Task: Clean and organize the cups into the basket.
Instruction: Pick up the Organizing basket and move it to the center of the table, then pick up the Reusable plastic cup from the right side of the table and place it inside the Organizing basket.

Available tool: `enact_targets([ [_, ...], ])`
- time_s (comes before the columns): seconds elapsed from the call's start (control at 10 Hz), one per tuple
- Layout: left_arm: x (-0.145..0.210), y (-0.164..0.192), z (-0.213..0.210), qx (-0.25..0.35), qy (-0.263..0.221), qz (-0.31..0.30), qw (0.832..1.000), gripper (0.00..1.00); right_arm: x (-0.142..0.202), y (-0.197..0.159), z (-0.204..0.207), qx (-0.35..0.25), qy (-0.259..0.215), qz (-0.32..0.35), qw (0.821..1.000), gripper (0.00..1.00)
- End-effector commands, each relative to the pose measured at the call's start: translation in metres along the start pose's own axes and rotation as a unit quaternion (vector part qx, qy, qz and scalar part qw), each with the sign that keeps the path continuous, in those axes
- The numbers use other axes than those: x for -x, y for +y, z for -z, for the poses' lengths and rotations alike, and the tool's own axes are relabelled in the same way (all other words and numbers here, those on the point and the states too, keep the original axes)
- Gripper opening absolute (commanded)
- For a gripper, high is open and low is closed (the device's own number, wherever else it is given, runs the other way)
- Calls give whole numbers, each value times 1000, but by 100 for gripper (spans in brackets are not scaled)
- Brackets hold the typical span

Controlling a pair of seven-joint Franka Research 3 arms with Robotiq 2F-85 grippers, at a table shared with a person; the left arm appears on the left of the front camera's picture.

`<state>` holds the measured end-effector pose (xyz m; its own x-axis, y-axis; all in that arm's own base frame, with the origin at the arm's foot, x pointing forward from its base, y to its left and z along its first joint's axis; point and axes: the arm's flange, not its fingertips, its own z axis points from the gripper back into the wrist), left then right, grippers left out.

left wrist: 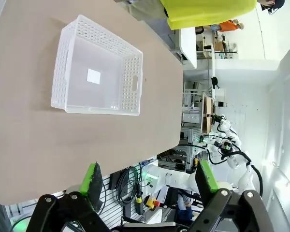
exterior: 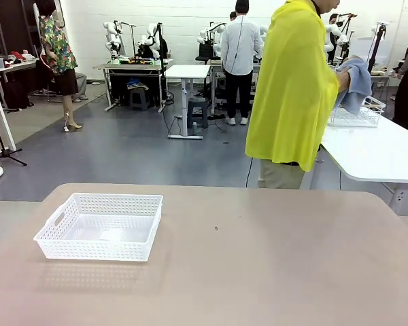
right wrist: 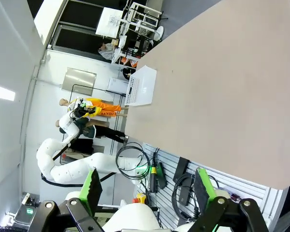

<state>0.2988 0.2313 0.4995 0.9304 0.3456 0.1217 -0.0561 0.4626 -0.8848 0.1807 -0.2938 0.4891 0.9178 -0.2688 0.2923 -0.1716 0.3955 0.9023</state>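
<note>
The white mesh basket [exterior: 100,227] sits on the left part of the tan table, with nothing in it; it also appears from above in the left wrist view, basket [left wrist: 97,67], and small and far off in the right wrist view, basket [right wrist: 141,86]. No cups are in view. My left gripper [left wrist: 149,180] hangs open above the table's near edge, away from the basket. My right gripper [right wrist: 149,187] is open too, with nothing between its green-padded fingers, off the table's edge.
A person in a yellow top [exterior: 296,88] stands beyond the far edge at the right, turned to a white side table [exterior: 377,151] and holding a grey-blue cloth [exterior: 355,83]. A white wire rack [exterior: 357,115] stands on that side table.
</note>
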Motion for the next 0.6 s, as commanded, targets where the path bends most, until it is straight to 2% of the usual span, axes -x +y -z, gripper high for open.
enact_targets([
  [0.0, -2, -2, -4, 3, -1, 6, 1000, 100, 3, -2, 1, -11, -5, -8, 1000, 100],
  [0.5, -2, -2, -4, 3, -1, 6, 1000, 100, 3, -2, 1, -11, -5, -8, 1000, 100],
])
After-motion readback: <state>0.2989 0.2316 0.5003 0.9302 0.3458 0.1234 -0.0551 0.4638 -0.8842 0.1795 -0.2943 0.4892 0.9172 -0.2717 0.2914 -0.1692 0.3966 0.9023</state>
